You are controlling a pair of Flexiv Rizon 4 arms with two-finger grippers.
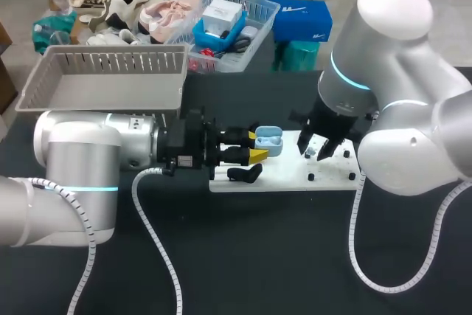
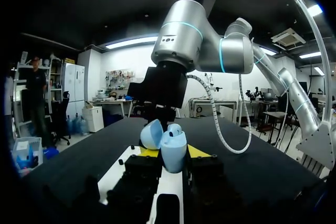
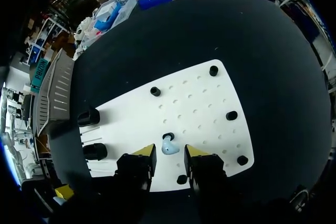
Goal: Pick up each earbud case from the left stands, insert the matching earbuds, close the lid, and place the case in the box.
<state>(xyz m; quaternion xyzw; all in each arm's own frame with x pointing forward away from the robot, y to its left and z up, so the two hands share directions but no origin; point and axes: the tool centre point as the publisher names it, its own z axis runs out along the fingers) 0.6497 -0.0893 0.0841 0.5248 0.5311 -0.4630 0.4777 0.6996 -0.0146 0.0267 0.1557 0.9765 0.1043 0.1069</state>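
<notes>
Directly beneath my right gripper [image 3: 169,152], on the white pegboard [image 3: 199,103]: one earbud [image 3: 168,146], pale blue, glossy moulded plastic, small and rounded. It lies between the parted, empty yellow tips; long axis too small to tell. Right arm is nearer. Matching earbud case [image 2: 173,156]: pale blue, smooth, pebble-shaped, upright, lid [image 2: 152,134] hinged open, clamped in my left gripper [image 2: 173,152] close by, above the matte black counter [image 3: 252,40].

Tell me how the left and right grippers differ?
The left gripper is shut on an open light blue earbud case; the right gripper is open, holding nothing. The left gripper points sideways over the table; the right gripper points down at a white board. Both have yellow tips.
</notes>
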